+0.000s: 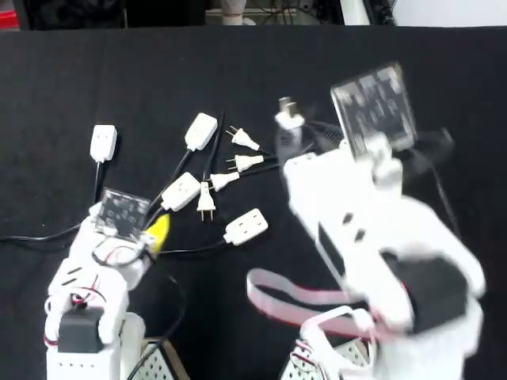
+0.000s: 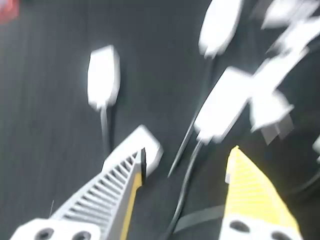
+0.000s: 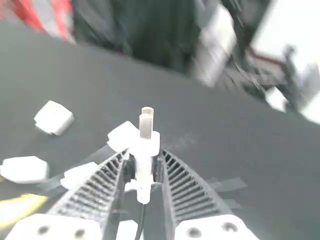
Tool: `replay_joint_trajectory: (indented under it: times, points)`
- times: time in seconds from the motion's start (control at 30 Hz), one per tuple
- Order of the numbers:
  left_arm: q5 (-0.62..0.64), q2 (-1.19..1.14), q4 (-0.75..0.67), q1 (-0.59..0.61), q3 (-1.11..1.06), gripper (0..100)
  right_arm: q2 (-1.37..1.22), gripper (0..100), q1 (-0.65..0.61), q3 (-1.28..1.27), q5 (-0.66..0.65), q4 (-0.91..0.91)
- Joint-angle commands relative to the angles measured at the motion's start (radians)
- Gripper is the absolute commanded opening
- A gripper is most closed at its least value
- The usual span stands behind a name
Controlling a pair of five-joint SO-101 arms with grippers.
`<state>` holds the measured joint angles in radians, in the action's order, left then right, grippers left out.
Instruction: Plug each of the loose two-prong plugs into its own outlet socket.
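The plug (image 3: 146,131) I'm carrying is pinched between the fingers of the right tool (image 3: 143,161). Its prongs point away from the wrist and its dark cord drops between the jaws. In the high view it hangs above the far middle of the worktop (image 1: 63,87), just beyond the cluster.

I judge it light and rigid, with smooth plastic that could twist in the grip if the prongs meet the slots off-line. The hold belongs on the flat sides of the body, never on the soft cord, which will drag.

Three fanned plugs (image 1: 245,162) lie near it, and a near plug (image 1: 206,203) lies with its prongs toward the arms. There are five sockets:
- The far-left socket (image 1: 103,142) is well apart from the others.
- The far socket (image 1: 200,131) sits beside the fan.
- The middle socket (image 1: 181,191) is just beside the near plug.
- The near socket (image 1: 245,226) is closest to my right arm.
- The fifth socket is by the left tool.

The left tool (image 2: 187,160) is spread and empty, low near the middle socket.

Cords cross between the sockets, so the cluster is tight. Open worktop lies to the far side and to the right, and I'd turn the plug over there.
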<state>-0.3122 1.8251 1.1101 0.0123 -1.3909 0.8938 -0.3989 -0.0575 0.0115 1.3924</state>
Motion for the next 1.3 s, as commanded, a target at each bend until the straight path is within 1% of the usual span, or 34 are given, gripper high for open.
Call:
replay_joint_trajectory:
  times: [0.0, 0.07, 0.17, 0.23, 0.33, 0.4, 0.47, 0.57, 0.67, 0.73, 0.83, 0.9, 0.97, 1.1, 1.2, 1.27]
  points:
    - [0.137, -0.003, -0.152, -0.16, 0.062, 27, 0.093, 1.1, -0.218, 0.044, 0.103, -0.026]
    - [0.242, -0.003, -0.226, -0.206, 0.051, 27, 0.125, 1.1, -0.287, 0.015, 0.092, -0.023]
    - [0.341, -0.003, -0.298, -0.259, 0.054, 27, 0.163, 1.1, -0.295, -0.061, 0.058, -0.021]
    - [0.371, -0.003, -0.318, -0.303, 0.071, 27, 0.188, 1.1, -0.302, -0.113, 0.043, -0.021]
    - [0.393, -0.003, -0.339, -0.377, 0.097, 27, 0.213, 1.1, -0.374, -0.182, 0.0, -0.021]
    - [0.397, -0.003, -0.364, -0.398, 0.116, 27, 0.219, 1.1, -0.41, -0.226, -0.023, -0.02]
    - [0.39, -0.005, -0.368, -0.398, 0.128, 27, 0.219, 1.1, -0.411, -0.254, -0.031, -0.02]
    - [0.39, -0.005, -0.351, -0.338, 0.104, 27, 0.222, 1.1, -0.417, -0.271, -0.032, 0.005]
    - [0.391, -0.005, -0.354, -0.289, 0.05, 27, 0.219, 1.1, -0.431, -0.275, -0.083, 0.066]
    - [0.394, -0.005, -0.345, -0.286, 0.022, 27, 0.217, 1.1, -0.462, -0.278, -0.097, 0.094]
    - [0.396, -0.003, -0.354, -0.286, 0.001, 27, 0.217, 1.1, -0.537, -0.303, -0.092, 0.089]
    - [0.397, -0.002, -0.354, -0.286, 0.004, 27, 0.217, 1.1, -0.574, -0.338, -0.092, 0.061]
    - [0.402, -0.002, -0.35, -0.288, 0.004, 27, 0.217, 1.1, -0.583, -0.38, -0.092, 0.025]
    - [0.494, -0.002, -0.347, -0.288, 0.012, 27, 0.217, 1.1, -0.583, -0.475, -0.092, -0.064]
    - [0.537, -0.002, -0.339, -0.288, 0.022, 27, 0.217, 1.1, -0.582, -0.545, -0.092, -0.141]
    - [0.554, -0.002, -0.301, -0.288, 0.045, 27, 0.217, 1.1, -0.58, -0.588, -0.091, -0.184]
